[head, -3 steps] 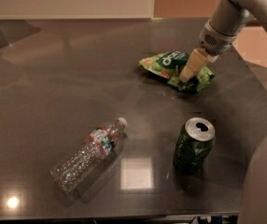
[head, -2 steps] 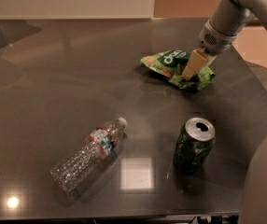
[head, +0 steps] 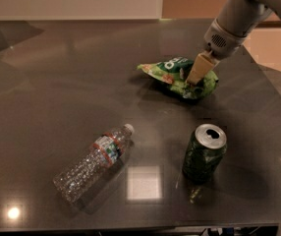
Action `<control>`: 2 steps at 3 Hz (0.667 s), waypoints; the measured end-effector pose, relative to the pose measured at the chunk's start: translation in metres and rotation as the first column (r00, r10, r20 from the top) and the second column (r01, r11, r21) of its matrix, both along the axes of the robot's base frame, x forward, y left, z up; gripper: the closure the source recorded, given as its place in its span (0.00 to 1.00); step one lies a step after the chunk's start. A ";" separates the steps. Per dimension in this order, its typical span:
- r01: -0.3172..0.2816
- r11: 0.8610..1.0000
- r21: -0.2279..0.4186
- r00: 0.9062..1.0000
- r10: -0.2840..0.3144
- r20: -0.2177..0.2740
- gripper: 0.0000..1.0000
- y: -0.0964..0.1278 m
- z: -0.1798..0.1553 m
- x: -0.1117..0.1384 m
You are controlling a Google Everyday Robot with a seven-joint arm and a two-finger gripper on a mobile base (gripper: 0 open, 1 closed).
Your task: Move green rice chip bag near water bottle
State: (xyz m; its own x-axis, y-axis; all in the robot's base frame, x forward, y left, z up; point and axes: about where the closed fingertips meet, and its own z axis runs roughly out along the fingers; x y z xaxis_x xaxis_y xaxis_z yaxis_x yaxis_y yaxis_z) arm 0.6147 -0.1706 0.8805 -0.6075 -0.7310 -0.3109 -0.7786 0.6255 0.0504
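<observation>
Beyond the soda can [head: 204, 153], by the right edge of the table [head: 57, 58], the green rice chip bag [head: 172, 73] is touched by the gripper [head: 195, 75], its hold not discernible; left of the can, across open tabletop, the water bottle [head: 94, 161] is laid

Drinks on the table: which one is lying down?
The water bottle lies on its side; the green soda can stands upright. The gripper is at the green rice chip bag.

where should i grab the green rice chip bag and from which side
Pinch the raised crumpled fold near its right end in the camera view, coming down from above: the green rice chip bag lies low on the table, so its edges offer little. The gripper is at that spot.
</observation>
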 end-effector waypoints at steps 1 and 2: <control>-0.105 0.994 0.022 0.994 0.105 -0.004 1.00 0.035 0.007 -0.033; -0.193 0.981 0.032 0.981 0.194 -0.026 1.00 0.068 0.003 -0.067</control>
